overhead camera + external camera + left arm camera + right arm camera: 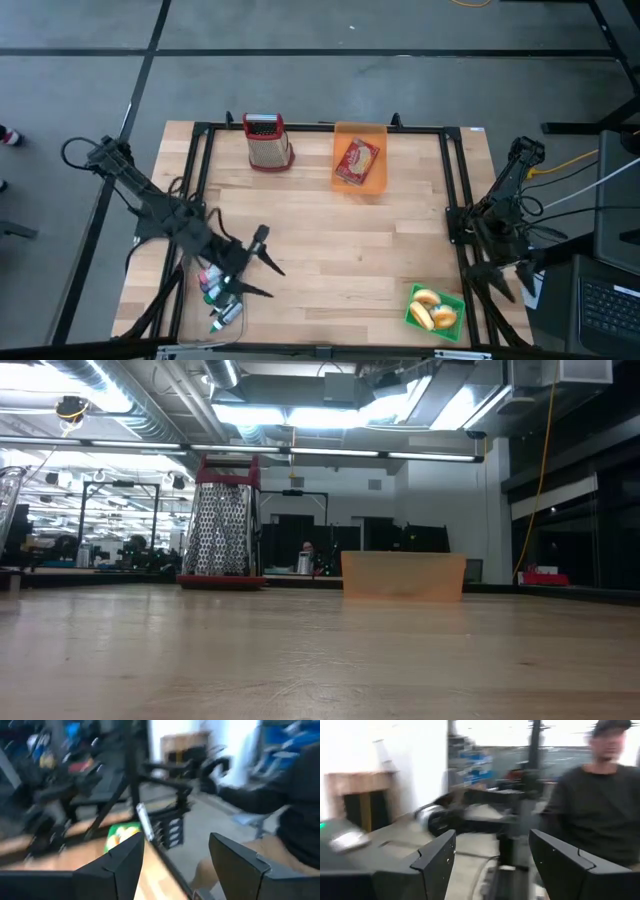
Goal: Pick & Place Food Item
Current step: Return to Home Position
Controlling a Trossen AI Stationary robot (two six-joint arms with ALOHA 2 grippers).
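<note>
A green plate (pixel 412 313) at the table's near right corner carries yellow-brown bread-like pieces (pixel 432 308); it also shows blurred in the left wrist view, green plate (pixel 121 833). A red food packet (pixel 356 160) lies in an orange bin (pixel 372 135) at the far side; the low view shows the bin's wall (pixel 403 575). My left gripper (pixel 265 272) is open over the table's near left part, pointing toward the right edge, with nothing between its fingers (pixel 127 855). My right gripper (pixel 497 283) is open beyond the table's right edge.
A metal grater with red trim (pixel 267 142) stands at the far edge, left of the bin, grater (pixel 222 520). Coloured markers (pixel 218 300) lie below my left arm. A black frame (pixel 320 126) rings the table. A person in a dark shirt (pixel 595 815) is beyond the table.
</note>
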